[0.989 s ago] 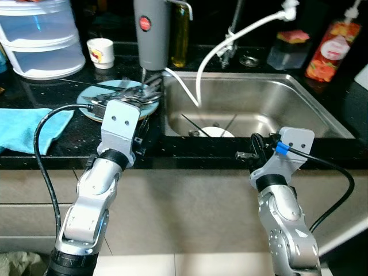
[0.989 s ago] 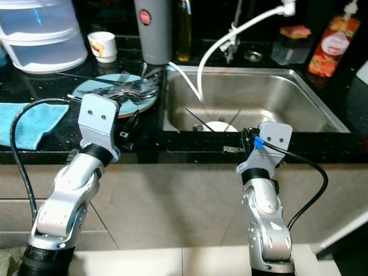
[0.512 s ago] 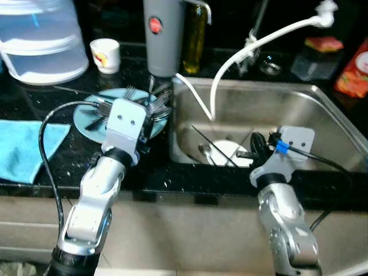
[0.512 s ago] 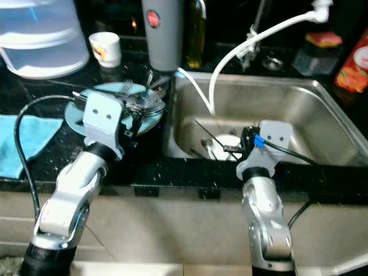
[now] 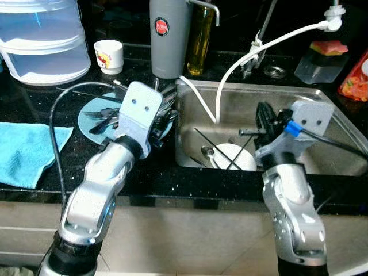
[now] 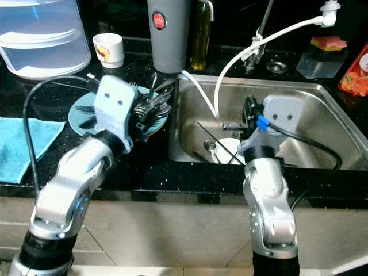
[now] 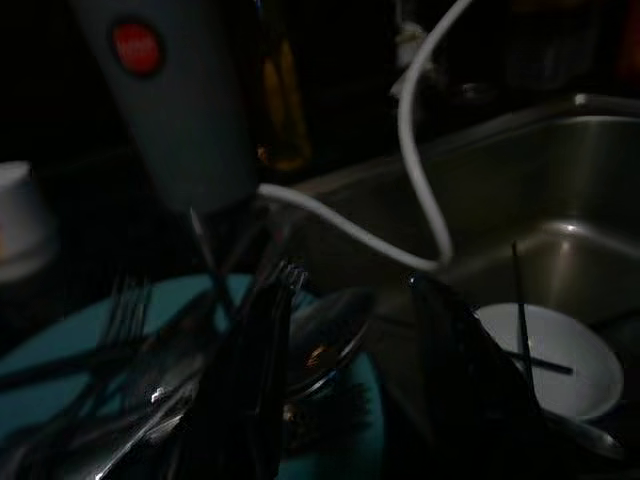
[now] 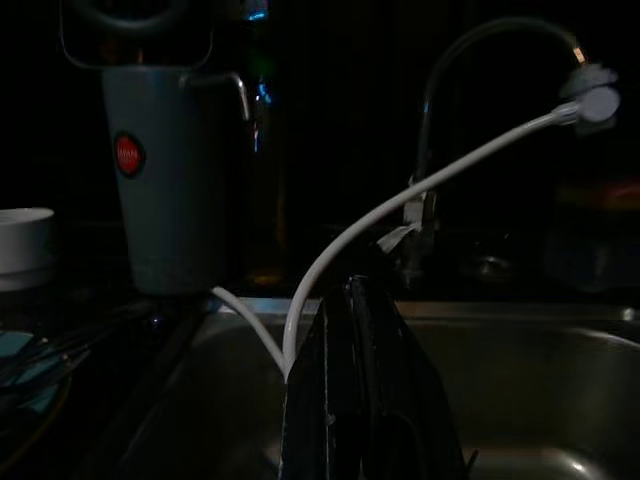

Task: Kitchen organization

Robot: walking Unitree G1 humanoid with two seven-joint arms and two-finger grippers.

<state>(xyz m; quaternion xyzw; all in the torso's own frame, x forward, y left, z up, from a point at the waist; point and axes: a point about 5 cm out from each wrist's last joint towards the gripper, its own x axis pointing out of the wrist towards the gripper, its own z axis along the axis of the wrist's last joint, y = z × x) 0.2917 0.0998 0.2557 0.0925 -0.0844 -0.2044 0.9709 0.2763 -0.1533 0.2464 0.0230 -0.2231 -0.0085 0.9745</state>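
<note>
Centre left, the left gripper [image 7: 340, 390], fingers apart and empty, hovers over cutlery [image 5: 112, 115] heaped on a blue plate [image 5: 92, 122]. Centre right, the right gripper [image 8: 365, 400], fingers together, hangs above the sink [image 5: 322, 109], where a white bowl [image 5: 238, 158] waits. Sorting seems barely begun.

Left arm hides part of the blue plate [image 5: 92, 118]; red bottle [image 5: 355, 80] cut off.

A blue cloth [image 5: 26, 152] lies on the black table [image 5: 34, 103] at the left, near a clear plastic container [image 5: 43, 40]. A white hose [image 5: 270, 41] curves down into the steel sink [image 5: 322, 103]; an oil bottle [image 5: 201, 37] stands behind it.
</note>
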